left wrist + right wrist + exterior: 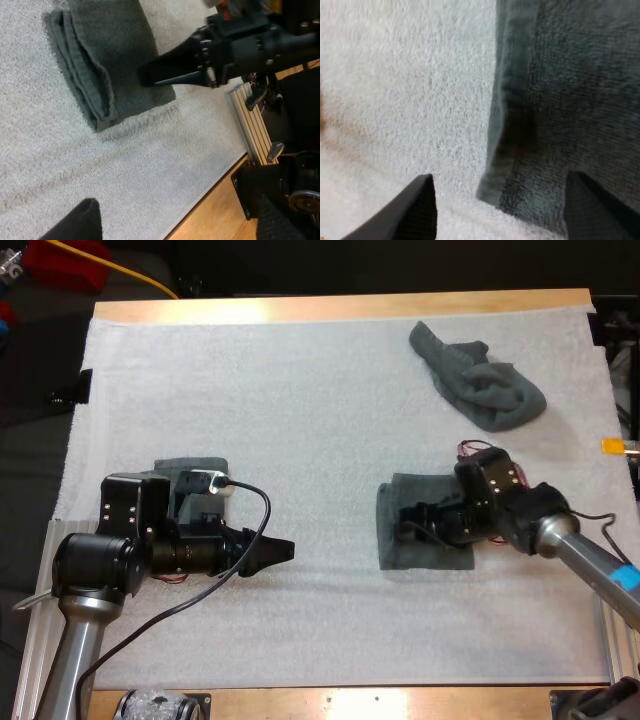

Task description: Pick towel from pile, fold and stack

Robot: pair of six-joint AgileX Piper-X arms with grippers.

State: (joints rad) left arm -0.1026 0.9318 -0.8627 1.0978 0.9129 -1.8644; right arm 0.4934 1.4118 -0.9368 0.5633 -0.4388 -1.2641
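Two towels are already folded. One folded towel (430,552) lies flat on the white mat (300,410) at mid-right, and my right gripper (500,197) is low over its edge on the side facing my left arm, fingers wide apart and empty. I judge this to be the stacking step, so next comes a move back from that edge to the towel's right side. My left gripper (283,549), also wide and empty, points across the mat while its arm partly covers the other folded towel (190,472), the likely stack base, so it should clear; the crumpled towel (490,390) lies well apart, far right.
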